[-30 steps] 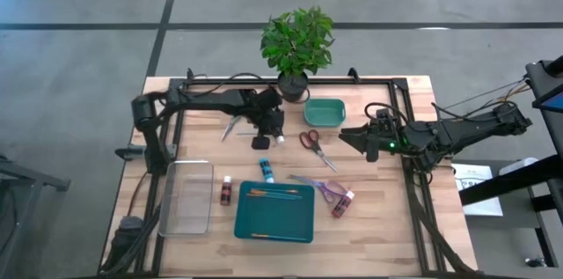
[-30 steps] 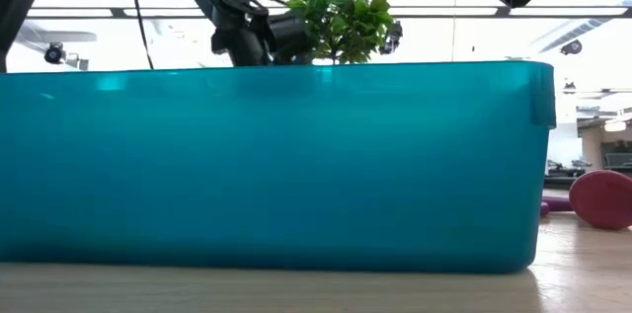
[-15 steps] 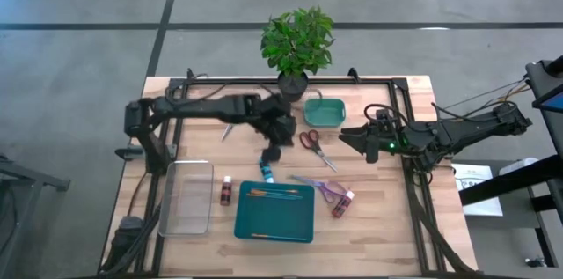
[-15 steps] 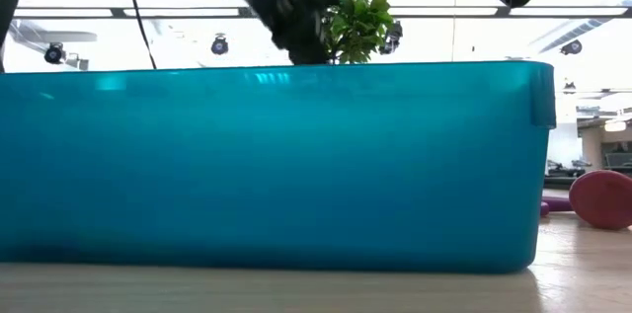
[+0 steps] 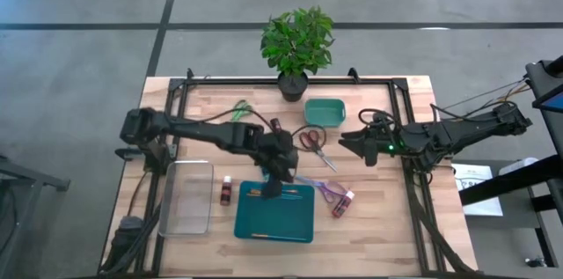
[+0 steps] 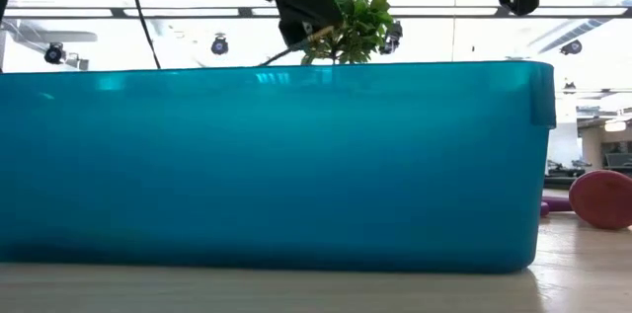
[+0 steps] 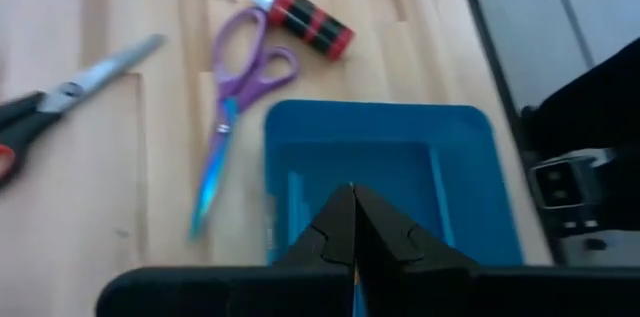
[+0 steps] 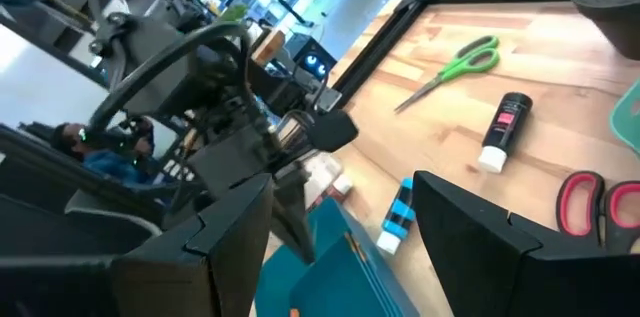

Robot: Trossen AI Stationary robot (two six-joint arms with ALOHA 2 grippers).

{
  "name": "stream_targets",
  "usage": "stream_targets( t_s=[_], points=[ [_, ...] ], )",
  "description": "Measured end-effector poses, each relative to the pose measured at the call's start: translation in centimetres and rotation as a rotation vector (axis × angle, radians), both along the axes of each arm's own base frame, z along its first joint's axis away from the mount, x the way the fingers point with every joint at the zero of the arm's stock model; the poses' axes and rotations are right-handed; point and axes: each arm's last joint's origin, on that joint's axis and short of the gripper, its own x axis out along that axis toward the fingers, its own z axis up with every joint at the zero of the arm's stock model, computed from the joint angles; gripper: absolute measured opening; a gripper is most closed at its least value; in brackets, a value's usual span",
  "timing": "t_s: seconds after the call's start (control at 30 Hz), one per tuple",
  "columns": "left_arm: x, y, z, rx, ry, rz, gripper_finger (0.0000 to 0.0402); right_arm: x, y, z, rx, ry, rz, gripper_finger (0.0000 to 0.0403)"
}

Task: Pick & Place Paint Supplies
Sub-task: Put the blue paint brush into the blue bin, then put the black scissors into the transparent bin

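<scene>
Teal plastic tray [image 5: 299, 226], lying at the near middle of the table; the left gripper [image 5: 271, 184] is hanging over its far edge, fingers [image 7: 335, 232] pressing fully together. A thin shaft is showing beside the gripper in the low view; whether it is being gripped cannot be told.

- Orange-handled brushes: one [image 5: 274, 194] is lying in the tray just beside the left gripper, another [image 5: 259, 236] along the tray's near edge.
- Dark red bottle [image 5: 226, 193]: lying on the wood between the tray and a clear container [image 5: 186, 195].
- Red-striped bottle [image 5: 343, 201]: lying right of the tray, touching or just beside the purple scissors [image 5: 321, 188].
- Blue bottle [image 8: 397, 219] and black bottle [image 8: 500, 129]: lying on the wood beyond the tray, the black one farther off, near the green scissors [image 8: 450, 67].
- Right gripper [image 5: 352, 144]: hovering right of the red scissors [image 5: 310, 141], fingers standing wide apart with nothing between them.

Surface: pale wooden table [image 5: 387, 217] edged by a black frame, carrying a small teal bin [image 5: 324, 112] and a potted plant [image 5: 296, 41] at the far side. Grey floor is surrounding it.

Open room: bare wood is lying at the near right corner and along the far left; the middle is crowding with scissors and bottles. In the low view the tray wall is filling about half the picture.
</scene>
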Motion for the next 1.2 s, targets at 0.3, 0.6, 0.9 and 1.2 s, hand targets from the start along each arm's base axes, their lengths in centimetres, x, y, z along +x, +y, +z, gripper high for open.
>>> stream_targets(
  t_s=[0.3,0.6,0.9,1.2],
  points=[
    [-0.5,-3.9,0.0,-0.05,0.043,0.069,0.0,0.0,0.2,0.0,-0.003,0.007,0.067,0.0238],
    [-0.5,-4.7,-1.5,-0.021,0.014,0.119,0.0,0.0,0.4,0.0,-0.033,0.019,0.139,0.0238],
    [-0.8,-4.6,-3.1,-0.013,0.014,0.129,0.0004,0.0,0.6,-0.1,-0.035,0.027,0.201,0.0238],
    [-0.8,-4.4,-3.1,-0.029,0.033,0.163,0.0072,0.0,0.6,-0.1,-0.051,0.032,0.208,0.0238]
  ],
)
